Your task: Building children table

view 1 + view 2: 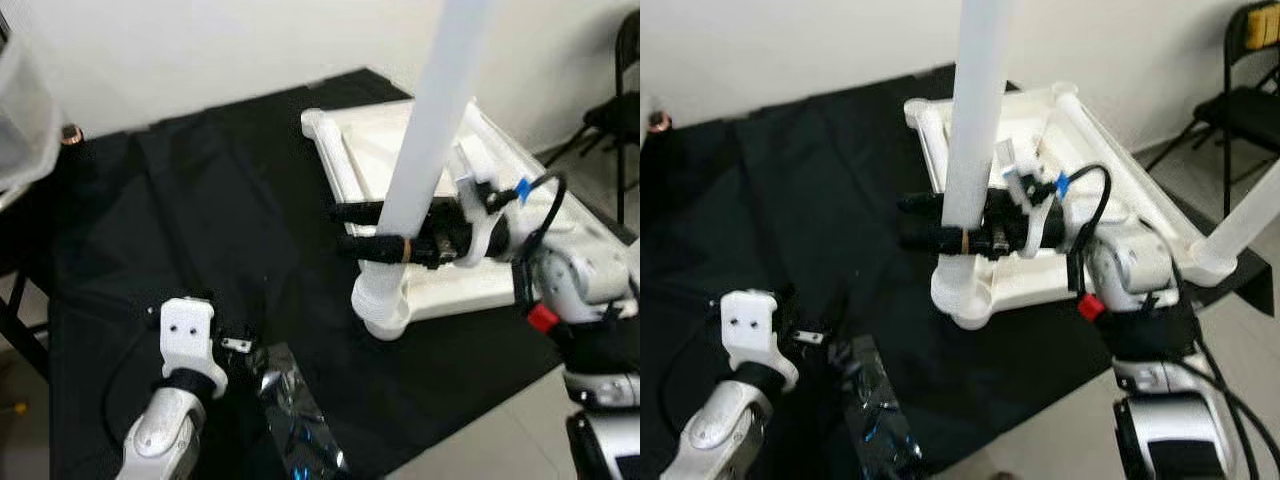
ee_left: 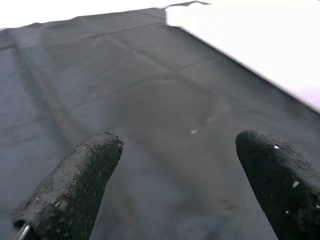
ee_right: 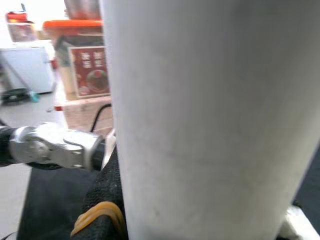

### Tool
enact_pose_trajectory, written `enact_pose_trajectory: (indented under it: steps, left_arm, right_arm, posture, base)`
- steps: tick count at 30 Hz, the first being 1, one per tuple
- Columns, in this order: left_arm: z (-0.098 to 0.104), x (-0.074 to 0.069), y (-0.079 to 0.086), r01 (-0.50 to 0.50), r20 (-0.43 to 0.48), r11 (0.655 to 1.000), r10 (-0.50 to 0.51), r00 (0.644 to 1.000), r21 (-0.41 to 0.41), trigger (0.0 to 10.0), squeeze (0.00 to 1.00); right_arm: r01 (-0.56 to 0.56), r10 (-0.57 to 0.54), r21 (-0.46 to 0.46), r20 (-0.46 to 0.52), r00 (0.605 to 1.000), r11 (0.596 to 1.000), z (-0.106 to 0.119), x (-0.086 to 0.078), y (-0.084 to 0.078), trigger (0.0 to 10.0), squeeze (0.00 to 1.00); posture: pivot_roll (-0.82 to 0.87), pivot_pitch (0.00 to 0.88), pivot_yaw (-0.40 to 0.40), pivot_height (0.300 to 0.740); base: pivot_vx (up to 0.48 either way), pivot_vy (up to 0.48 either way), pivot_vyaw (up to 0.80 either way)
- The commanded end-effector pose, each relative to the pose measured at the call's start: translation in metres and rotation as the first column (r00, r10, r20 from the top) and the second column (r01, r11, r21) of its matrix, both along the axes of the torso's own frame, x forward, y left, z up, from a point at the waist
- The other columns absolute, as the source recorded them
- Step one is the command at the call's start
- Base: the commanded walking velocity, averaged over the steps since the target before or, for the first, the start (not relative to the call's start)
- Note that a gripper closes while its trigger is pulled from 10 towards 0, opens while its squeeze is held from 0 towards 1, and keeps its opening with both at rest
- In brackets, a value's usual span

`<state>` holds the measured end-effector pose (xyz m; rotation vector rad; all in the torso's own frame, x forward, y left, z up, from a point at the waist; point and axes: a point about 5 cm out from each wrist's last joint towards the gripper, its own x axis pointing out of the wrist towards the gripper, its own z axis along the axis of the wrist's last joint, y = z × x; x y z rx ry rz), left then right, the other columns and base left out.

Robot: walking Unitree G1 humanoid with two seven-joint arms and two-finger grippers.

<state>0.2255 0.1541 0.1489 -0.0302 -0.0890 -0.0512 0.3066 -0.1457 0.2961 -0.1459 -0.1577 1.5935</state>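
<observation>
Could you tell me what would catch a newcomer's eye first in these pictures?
The tall white table leg stands out first, rising upright from the near corner socket of the upturned white tabletop, with the right claw shut around its lower part. All this lies on a black cloth, over which the left claw hangs open, near some crinkled plastic wrap.

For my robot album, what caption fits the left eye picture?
Right claw grips a white table leg standing in the upturned tabletop.
</observation>
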Motion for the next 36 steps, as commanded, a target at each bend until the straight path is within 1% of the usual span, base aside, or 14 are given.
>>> enact_pose_trajectory:
  steps: [1,3,5,6,8,9,11,13,17,22,23,26,31,36]
  left_arm:
    - [-0.001,-0.003,0.005,-0.036,-0.002,0.999,0.036,0.999,0.000,10.0,0.00]
    - [0.000,-0.005,0.007,-0.042,-0.001,0.999,0.042,0.999,0.004,10.0,0.00]
    - [0.001,-0.006,0.006,-0.039,0.001,0.999,0.039,0.999,0.009,10.0,0.00]
    - [0.001,-0.006,0.006,-0.039,0.001,0.999,0.039,0.999,0.009,10.0,0.00]
    - [0.002,-0.007,0.007,-0.041,0.003,0.999,0.041,0.999,0.010,10.0,0.00]
    - [0.002,-0.007,0.007,-0.041,0.003,0.999,0.041,0.999,0.010,10.0,0.00]
    - [0.003,-0.005,0.008,-0.043,0.004,0.999,0.042,0.999,0.013,10.0,0.00]
    - [0.003,-0.005,0.008,-0.043,0.004,0.999,0.042,0.999,0.013,10.0,0.00]
    - [0.005,-0.001,0.009,-0.048,0.011,0.998,0.048,0.999,0.028,10.0,0.00]
    - [0.006,0.001,0.011,-0.051,0.013,0.998,0.051,0.999,0.033,10.0,0.00]
    - [0.006,0.003,0.012,-0.053,0.015,0.998,0.052,0.999,0.038,10.0,0.00]
    - [0.006,0.004,0.013,-0.053,0.017,0.998,0.052,0.999,0.040,10.0,0.00]
    - [0.007,0.006,0.014,-0.052,0.021,0.998,0.051,0.998,0.043,10.0,0.00]
    - [0.007,0.006,0.015,-0.054,0.021,0.997,0.053,0.998,0.046,10.0,0.00]
  right_arm:
    - [-0.071,0.071,-0.003,0.021,0.997,0.997,0.008,-0.004,0.001,10.0,0.00]
    - [-0.121,0.124,-0.055,0.046,0.991,0.991,0.014,-0.006,-0.002,10.0,0.00]
    - [-0.141,0.149,-0.114,0.069,0.986,0.983,0.016,-0.007,-0.005,10.0,0.00]
    - [-0.141,0.149,-0.114,0.069,0.986,0.983,0.016,-0.007,-0.005,10.0,0.00]
    - [-0.154,0.168,-0.157,0.087,0.982,0.976,0.018,-0.007,-0.007,10.0,0.00]
    - [-0.154,0.168,-0.157,0.087,0.982,0.976,0.018,-0.007,-0.007,10.0,0.00]
    - [-0.163,0.183,-0.186,0.098,0.978,0.969,0.021,-0.009,-0.007,10.0,0.00]
    - [-0.163,0.183,-0.186,0.098,0.978,0.969,0.021,-0.009,-0.007,10.0,0.00]
    - [-0.175,0.210,-0.245,0.121,0.970,0.954,0.020,-0.018,-0.010,10.0,0.00]
    - [-0.181,0.218,-0.255,0.126,0.968,0.950,0.018,-0.022,-0.010,10.0,0.00]
    - [-0.175,0.220,-0.272,0.147,0.964,0.946,0.014,-0.024,-0.009,10.0,0.00]
    - [-0.174,0.222,-0.275,0.156,0.962,0.946,0.012,-0.025,-0.008,10.0,0.00]
    - [-0.176,0.221,-0.279,0.140,0.965,0.944,0.001,-0.028,-0.009,10.0,0.00]
    - [-0.169,0.210,-0.266,0.131,0.969,0.949,-0.001,-0.029,-0.010,10.0,0.00]
  posture:
    - [0.03,0.344,0.038,0.740]
    - [0.03,0.357,0.043,0.740]
    - [0.03,0.367,0.046,0.740]
    - [0.03,0.367,0.046,0.740]
    - [0.03,0.377,0.048,0.740]
    - [0.03,0.377,0.048,0.740]
    - [0.03,0.382,0.050,0.740]
    - [0.03,0.382,0.050,0.740]
    - [0.03,0.393,0.055,0.740]
    - [0.04,0.400,0.064,0.740]
    - [0.03,0.402,0.071,0.740]
    - [0.03,0.404,0.073,0.740]
    - [0.04,0.401,0.080,0.740]
    - [0.05,0.400,0.088,0.740]
  base:
    - [0.000,0.000,0.00]
    - [0.000,0.000,0.00]
    - [0.000,0.000,0.00]
    - [0.000,0.000,0.00]
    - [0.000,0.000,0.00]
    - [0.000,0.000,0.00]
    - [0.000,0.000,0.00]
    - [0.000,0.000,0.00]
    - [0.000,0.000,0.00]
    - [0.000,0.000,0.00]
    - [0.000,0.000,0.00]
    - [0.000,0.000,0.00]
    - [0.000,0.000,0.00]
    - [0.000,0.000,0.00]
